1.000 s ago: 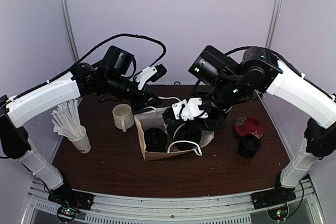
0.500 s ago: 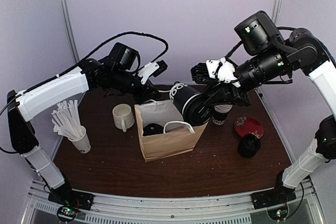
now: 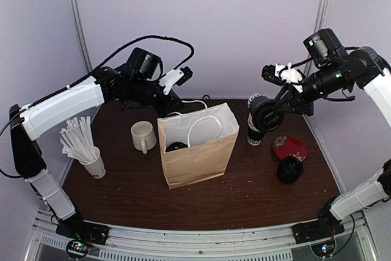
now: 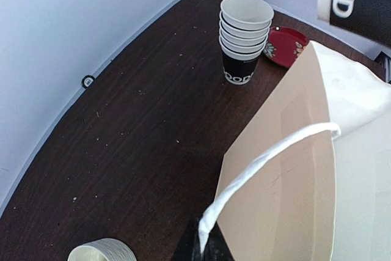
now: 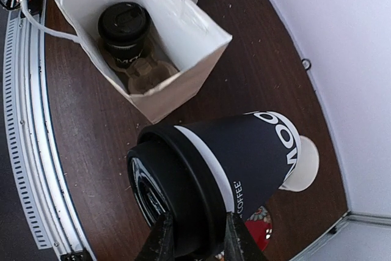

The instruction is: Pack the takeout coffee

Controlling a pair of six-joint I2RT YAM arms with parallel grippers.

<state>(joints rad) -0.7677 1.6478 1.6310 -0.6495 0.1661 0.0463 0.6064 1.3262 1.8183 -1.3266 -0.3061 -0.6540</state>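
1. Your right gripper is clamped on the held cup, with one finger on each side of its black lid.
2. That held cup lies tipped on its side in the air. Its lid faces the wrist and its base points away.
3. In the overhead view it hangs to the right of the paper bag, not over the bag's mouth, and in front of the stack of open cups at far right.
4. Your left gripper is pinched closed on the bag handle, the far white loop, at the bag's far left corner.
5. The bagged cup stands upright inside the bag in a cardboard carrier, with one free pocket beside it.
6. Count of lidded coffees: two, one in your jaws and one in the bag.
7. Count of the rest:
   - one bag
   - one white mug left of the bag
   - one cup of white sticks at near left
   - one red dish at right
   - one black pile just near of the dish, too dark to identify
   - one stack of several nested open cups, too tight for a firm number
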